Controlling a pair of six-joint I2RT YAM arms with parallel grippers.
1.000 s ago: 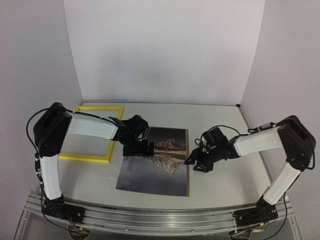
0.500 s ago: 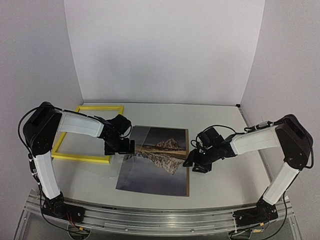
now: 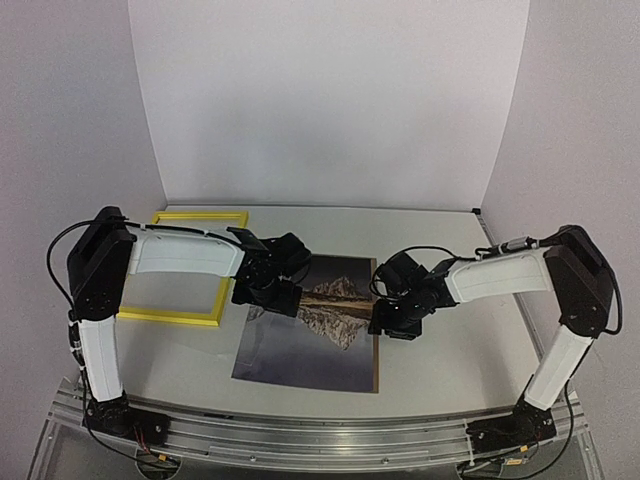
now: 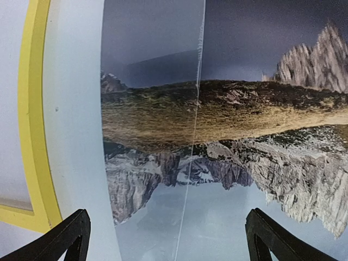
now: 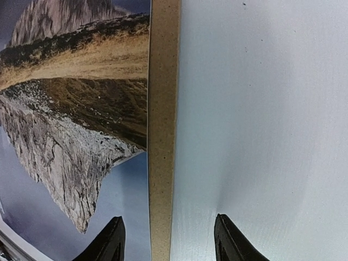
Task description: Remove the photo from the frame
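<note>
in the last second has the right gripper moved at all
Yes. The right gripper has come down slightly, staying over the cardboard backing's right edge, at the side of the photo.

We see a photo (image 3: 318,335) with a smooth, glossy printed surface that catches pale glare in the lower part of the top view. In the left wrist view, a clear, shiny sheet (image 4: 163,70) lies over its left part, the sheet's edge a thin bright line. At the centre of the right wrist view runs a strip of brown cardboard (image 5: 162,136), matt and finely speckled. The frame (image 3: 170,316), at the left of the top view, is bright yellow with a smooth, even finish. The desk (image 5: 261,109) is pale, matt and faintly textured. The left end effector (image 4: 167,217) and right end effector (image 5: 168,217) have matt black, plastic-looking fingers. A bare silver metal rail (image 3: 320,432) crosses the bottom.
</note>
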